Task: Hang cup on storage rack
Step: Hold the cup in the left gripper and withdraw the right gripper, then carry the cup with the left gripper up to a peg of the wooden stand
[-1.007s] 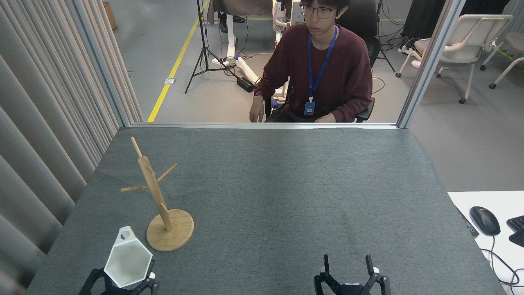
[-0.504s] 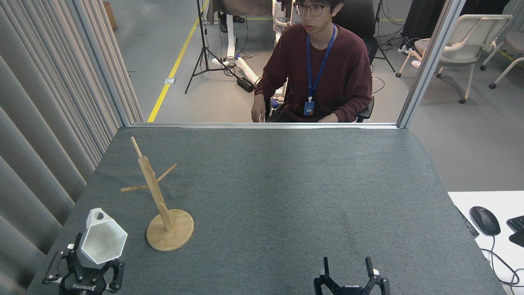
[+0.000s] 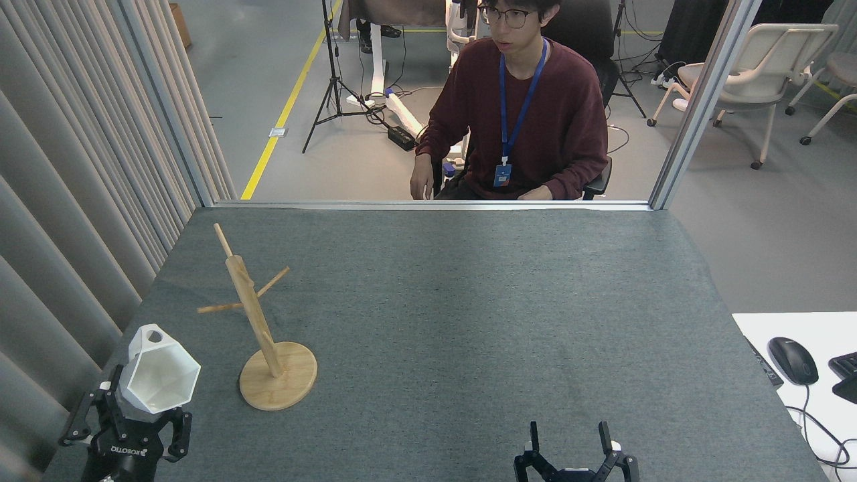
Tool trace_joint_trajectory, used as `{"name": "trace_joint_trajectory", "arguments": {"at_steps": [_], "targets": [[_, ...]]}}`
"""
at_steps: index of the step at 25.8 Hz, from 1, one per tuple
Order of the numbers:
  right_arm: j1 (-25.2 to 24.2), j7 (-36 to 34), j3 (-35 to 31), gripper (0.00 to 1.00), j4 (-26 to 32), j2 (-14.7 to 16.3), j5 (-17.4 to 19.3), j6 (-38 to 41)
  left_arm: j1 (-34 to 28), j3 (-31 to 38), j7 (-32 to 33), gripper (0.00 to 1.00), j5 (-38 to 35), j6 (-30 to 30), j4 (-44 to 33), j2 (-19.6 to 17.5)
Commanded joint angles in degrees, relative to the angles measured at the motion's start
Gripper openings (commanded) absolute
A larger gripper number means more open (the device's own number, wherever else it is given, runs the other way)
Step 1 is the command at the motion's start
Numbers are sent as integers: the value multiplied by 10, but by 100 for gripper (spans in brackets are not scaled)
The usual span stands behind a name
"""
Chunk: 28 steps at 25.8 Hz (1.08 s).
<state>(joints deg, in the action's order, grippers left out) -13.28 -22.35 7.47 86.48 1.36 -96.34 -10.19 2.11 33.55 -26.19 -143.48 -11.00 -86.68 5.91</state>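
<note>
The white faceted cup [image 3: 159, 371] is held up at the near left of the table, its hexagonal mouth facing me and its pierced handle tab at the top. My left gripper [image 3: 144, 408] is shut on the cup's lower body from below. The wooden storage rack [image 3: 258, 321] stands just right of the cup, apart from it, on a round disc base with thin pegs angled upward; the pegs are bare. My right gripper [image 3: 569, 436] is open at the near edge, with nothing between its fingers.
A person in a dark red sweater [image 3: 522, 114] sits behind the far table edge. Grey curtains [image 3: 73, 201] line the left side. A white desk with a mouse [image 3: 792, 359] lies to the right. Grey felt [image 3: 469, 314] covers the table.
My left gripper has carried the cup leftward and upward, away from the rack's base. The right gripper has stayed put.
</note>
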Motion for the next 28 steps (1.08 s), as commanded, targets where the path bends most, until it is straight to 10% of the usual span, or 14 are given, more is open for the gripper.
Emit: {"name": "trace_joint_trajectory", "arguments": {"at_steps": [1,28], "targets": [[0,0,0,98,0,0,0,0,9,0,-1,24,-28,1,-14,2],[3,-1,-1,99,0,-3,2,0,44,-32,-5,24,-130,2,-4,7]]}}
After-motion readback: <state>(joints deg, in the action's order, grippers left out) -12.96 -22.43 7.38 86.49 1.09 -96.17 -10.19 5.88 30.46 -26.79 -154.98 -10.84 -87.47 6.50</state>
